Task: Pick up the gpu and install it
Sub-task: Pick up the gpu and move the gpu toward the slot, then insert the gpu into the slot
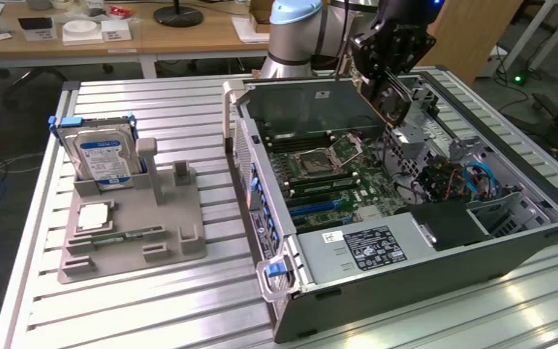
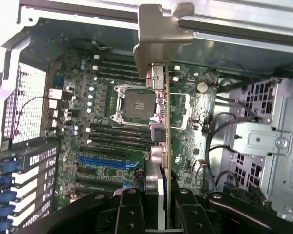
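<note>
Ribbed aluminium table (image 1: pixel 163 305) fills the foreground of the exterior view, with wooden desks (image 1: pixel 114 43) behind it. At the middle of the work we see the black gripper (image 1: pixel 395 69), its jaws clamped on the gpu (image 1: pixel 402 109), a thin dark circuit card held on edge below it. In the wrist view we look along that card. The two black fingers (image 2: pixel 129 209) press on either side of it, and its silvery metal bracket (image 2: pixel 158 34) is the end farthest from the gripper.

The gpu hangs over the open side of the dark grey computer case (image 1: pixel 434 276), which lies on the table. As far as we can tell it is raised above the green motherboard (image 2: pixel 102 161) and apart from it. Below the card we make out the square silver processor socket (image 2: pixel 135 103) just beside the card's line, with rows of black memory slots (image 2: pixel 117 68) around it. A blue expansion slot (image 2: pixel 107 162) lies nearer the gripper. A perforated metal drive cage (image 2: pixel 268 141) with dark cables stands to one side of the board.

Behind the case rises the silver and pale blue arm (image 1: pixel 293 29). On the exterior view's left, well apart from the case, sits a grey moulded holder (image 1: pixel 134 254). It carries a boxy silver hard drive with a blue label (image 1: pixel 104 156) standing upright and a narrow green memory stick (image 1: pixel 124 236) lying flat.
</note>
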{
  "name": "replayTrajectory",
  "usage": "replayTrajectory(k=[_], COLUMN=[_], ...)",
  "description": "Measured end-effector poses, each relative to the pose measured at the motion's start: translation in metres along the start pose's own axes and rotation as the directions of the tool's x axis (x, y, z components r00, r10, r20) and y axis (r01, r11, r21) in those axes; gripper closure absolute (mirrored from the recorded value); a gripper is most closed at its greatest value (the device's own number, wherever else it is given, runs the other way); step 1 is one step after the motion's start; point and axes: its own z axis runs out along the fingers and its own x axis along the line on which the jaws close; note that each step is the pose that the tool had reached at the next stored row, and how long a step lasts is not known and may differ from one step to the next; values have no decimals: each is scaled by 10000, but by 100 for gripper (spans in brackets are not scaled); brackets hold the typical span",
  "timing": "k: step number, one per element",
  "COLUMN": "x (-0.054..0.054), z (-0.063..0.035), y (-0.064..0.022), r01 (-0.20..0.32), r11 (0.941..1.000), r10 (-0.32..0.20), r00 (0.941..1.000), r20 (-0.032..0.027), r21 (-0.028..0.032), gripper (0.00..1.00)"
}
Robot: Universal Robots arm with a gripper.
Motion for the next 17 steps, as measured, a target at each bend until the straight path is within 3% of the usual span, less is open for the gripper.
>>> replayTrajectory(k=[6, 17], x=[0, -1], z=[2, 1], y=[1, 1], r01=[-408, -408], r11=[9992, 9992], r10=[408, 408], r00=[9992, 9992], r20=[22, 21], r21=[3, 5], gripper=[72, 72])
